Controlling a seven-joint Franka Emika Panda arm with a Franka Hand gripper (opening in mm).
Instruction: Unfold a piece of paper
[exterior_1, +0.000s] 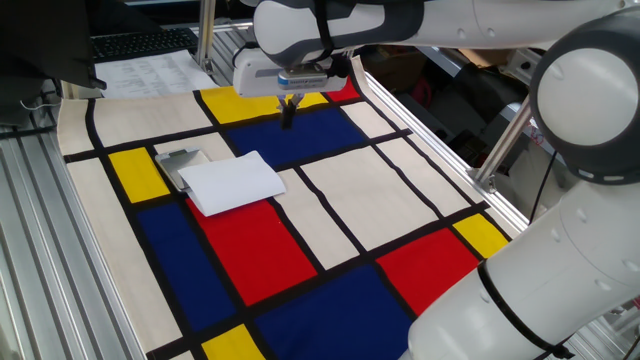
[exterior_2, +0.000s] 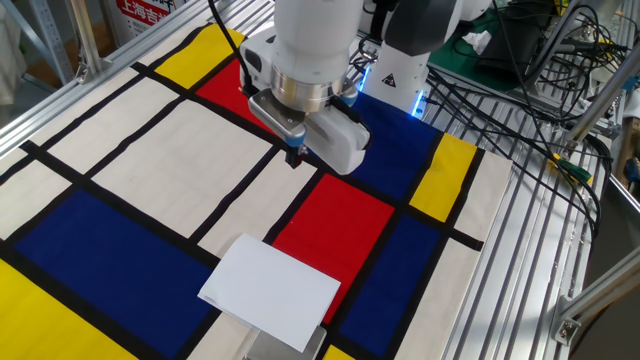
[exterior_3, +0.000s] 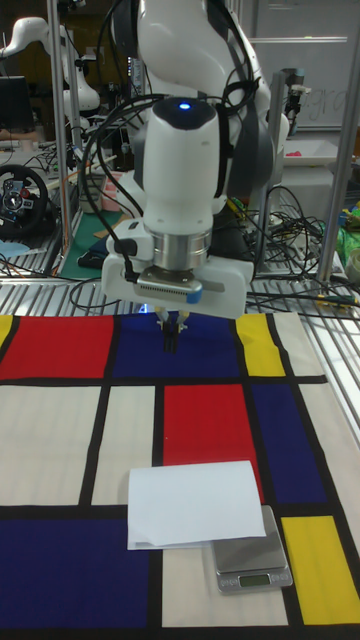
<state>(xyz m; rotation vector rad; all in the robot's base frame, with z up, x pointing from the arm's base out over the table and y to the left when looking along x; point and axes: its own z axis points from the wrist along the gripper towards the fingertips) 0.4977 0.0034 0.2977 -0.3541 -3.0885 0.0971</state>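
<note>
The piece of paper lies folded flat on the coloured cloth, one corner resting on a small grey digital scale. My gripper hangs above the cloth, well away from the paper toward the robot's base. Its dark fingers point straight down and are pressed together with nothing between them.
White sheets with printed text and a keyboard lie beyond the cloth's far corner. A metal post stands at the table's right rail. Cables cover the grooved side. The large white arm overhangs the front right.
</note>
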